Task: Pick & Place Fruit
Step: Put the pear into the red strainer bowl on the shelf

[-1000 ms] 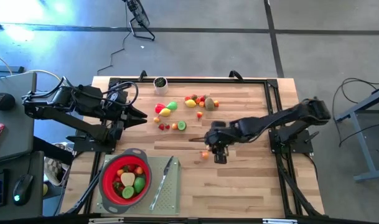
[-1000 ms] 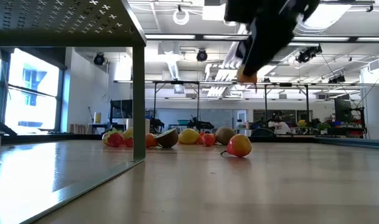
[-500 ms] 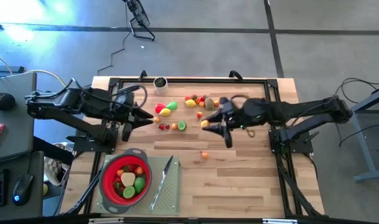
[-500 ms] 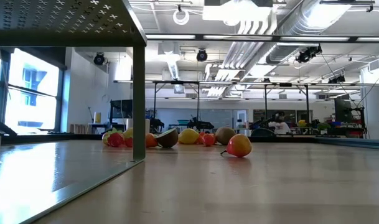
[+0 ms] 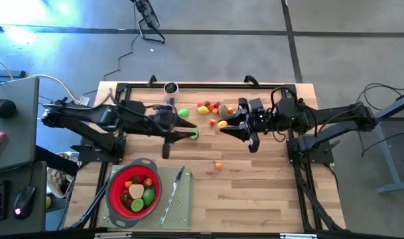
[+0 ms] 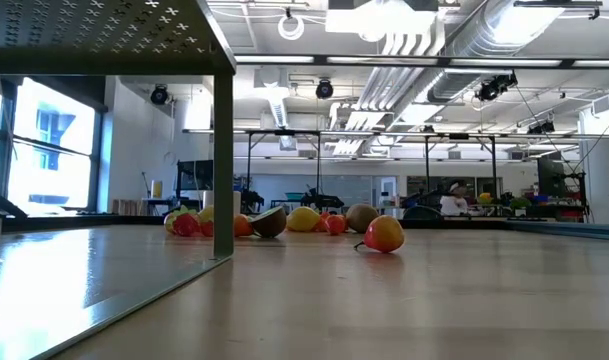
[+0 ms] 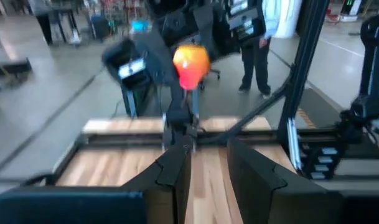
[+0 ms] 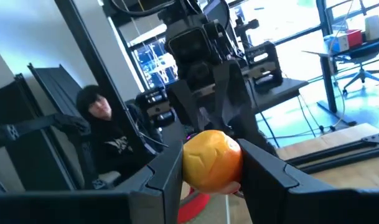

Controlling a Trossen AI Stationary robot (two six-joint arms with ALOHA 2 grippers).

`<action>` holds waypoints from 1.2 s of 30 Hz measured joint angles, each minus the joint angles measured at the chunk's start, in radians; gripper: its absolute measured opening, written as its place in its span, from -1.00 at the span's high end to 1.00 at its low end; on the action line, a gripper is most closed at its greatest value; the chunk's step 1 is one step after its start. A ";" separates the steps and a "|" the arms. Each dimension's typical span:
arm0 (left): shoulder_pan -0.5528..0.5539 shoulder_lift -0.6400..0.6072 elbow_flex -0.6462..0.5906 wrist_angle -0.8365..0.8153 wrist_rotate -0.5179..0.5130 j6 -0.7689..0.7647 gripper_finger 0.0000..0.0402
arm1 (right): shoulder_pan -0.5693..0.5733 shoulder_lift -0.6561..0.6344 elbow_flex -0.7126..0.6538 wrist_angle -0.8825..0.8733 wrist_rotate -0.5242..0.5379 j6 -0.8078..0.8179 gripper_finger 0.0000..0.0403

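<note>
My right gripper hangs above the table's far middle, pointing level at the left arm, shut on a round orange fruit. My left gripper faces it from the left, level and open, with nothing between its fingers. In the left wrist view the held orange fruit shows ahead. A pile of small fruits lies at the far middle, and a lime lies by the left fingertips. One peach-coloured fruit rests alone on the wood. My right gripper pinches the orange fruit between its two fingers, one on each side. The fingers lie level and come from the table's right. The fruit is lifted clear of the table, high above it.
A red strainer with several fruits inside stands at the near left on a grey-green mat, with a slim grey knife beside it. A small cup stands at the far edge. Bare wood lies at the near right.
My right gripper has risen from just above the table near the peach-coloured fruit and tipped from pointing down to level, carrying the orange fruit toward the far edge. My left gripper has gone toward the table's right and rolled. The two now face each other.
</note>
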 joint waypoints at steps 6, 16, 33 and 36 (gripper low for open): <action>0.000 0.095 -0.003 0.151 -0.003 0.089 0.50 | 0.021 0.005 0.000 0.004 -0.025 0.007 0.38; 0.001 0.198 -0.001 0.331 -0.004 0.080 0.50 | 0.035 0.004 0.000 0.009 -0.018 0.015 0.37; 0.058 0.208 -0.001 0.366 0.035 -0.025 0.37 | 0.033 0.004 -0.001 0.017 0.026 0.021 0.37; 0.059 0.208 -0.001 0.363 0.034 -0.025 0.37 | 0.033 0.004 -0.001 0.004 0.033 0.021 0.38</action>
